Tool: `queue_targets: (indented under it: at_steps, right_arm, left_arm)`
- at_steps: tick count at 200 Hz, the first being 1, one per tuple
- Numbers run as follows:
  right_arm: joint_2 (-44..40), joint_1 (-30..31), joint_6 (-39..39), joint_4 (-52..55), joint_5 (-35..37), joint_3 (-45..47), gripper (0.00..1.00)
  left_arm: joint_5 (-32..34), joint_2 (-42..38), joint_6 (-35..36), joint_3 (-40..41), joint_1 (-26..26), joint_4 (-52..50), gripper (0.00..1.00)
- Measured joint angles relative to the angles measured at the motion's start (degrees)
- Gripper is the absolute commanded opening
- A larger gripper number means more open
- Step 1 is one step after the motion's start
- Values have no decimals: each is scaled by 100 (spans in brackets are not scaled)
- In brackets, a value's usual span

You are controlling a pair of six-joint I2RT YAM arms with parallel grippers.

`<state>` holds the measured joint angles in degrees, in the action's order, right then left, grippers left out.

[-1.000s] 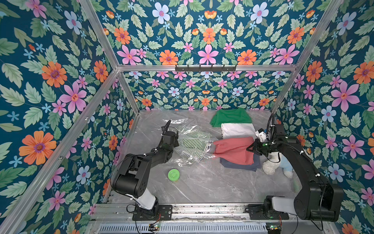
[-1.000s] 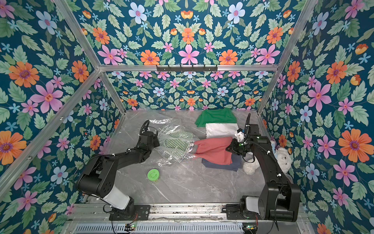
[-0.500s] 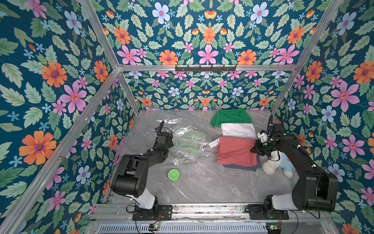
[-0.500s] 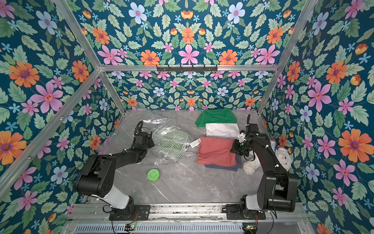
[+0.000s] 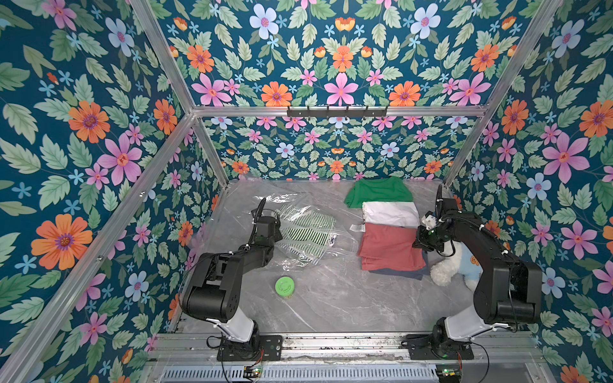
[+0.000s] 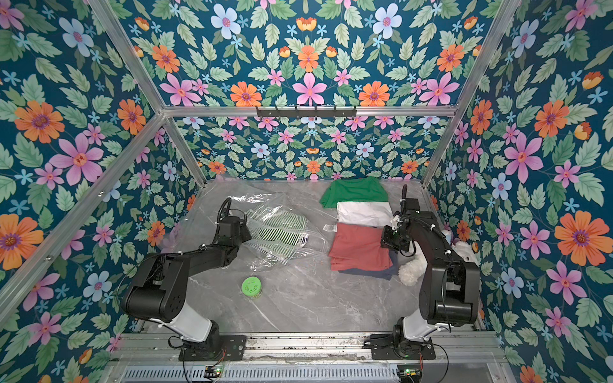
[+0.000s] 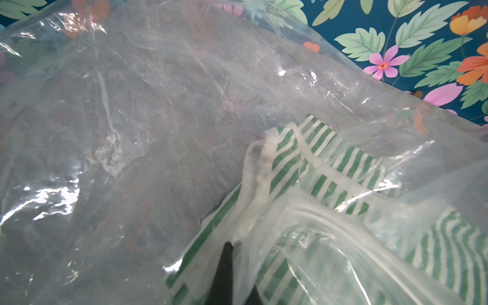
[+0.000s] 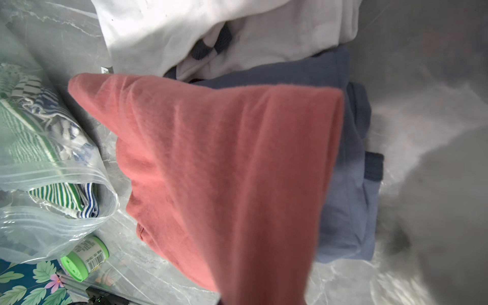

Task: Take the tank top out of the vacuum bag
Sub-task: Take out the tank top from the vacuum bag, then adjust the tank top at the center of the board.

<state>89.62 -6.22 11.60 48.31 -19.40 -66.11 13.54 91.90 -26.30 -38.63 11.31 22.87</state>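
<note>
Near front edge: round green-lidded plastic jar (image 5: 284,287). Mid-table left: your left gripper (image 5: 275,223) pinched shut on rim of crinkly clear vacuum bag (image 5: 310,207); green-striped clothes (image 5: 306,229) inside. Mid-table right: your right gripper (image 5: 419,244) clamped on salmon-red cotton tank top (image 5: 388,247); second ago it trailed toward bag mouth, now fully clear, resting on folded navy garment (image 5: 399,274). Extraction looks done; you can release. Far right: folded white shirt (image 5: 389,214), green shirt (image 5: 378,190).
</note>
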Motion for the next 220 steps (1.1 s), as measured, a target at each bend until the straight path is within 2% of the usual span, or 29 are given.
queue_targets:
  at_steps: [14,44,60,70,98,131,180,220]
  right_arm:
    - [122,2,2,-17,142,-42,12]
    - [190,0,44,-203,492,0,46]
    - [-96,4,177,-459,662,181,69]
    - [-400,4,186,-629,710,330,76]
    - [-1196,31,391,-1176,680,732,76]
    - [-1506,380,699,-1576,533,1099,74]
    - [-1320,1235,1381,-2398,428,1698,71]
    - [-761,1381,1939,-3257,354,2057,69]
  left_arm:
    - [-33,-17,-35,33,-2,44,0]
    - [-175,-155,-37,129,0,122,0]
    - [-280,-236,-39,186,9,162,0]
    - [-313,-273,-46,210,42,186,0]
    - [-369,-323,-63,227,138,208,0]
    - [-391,-326,-81,208,203,229,0]
    - [-402,-328,-127,157,374,240,0]
    - [-417,-284,-186,87,533,240,0]
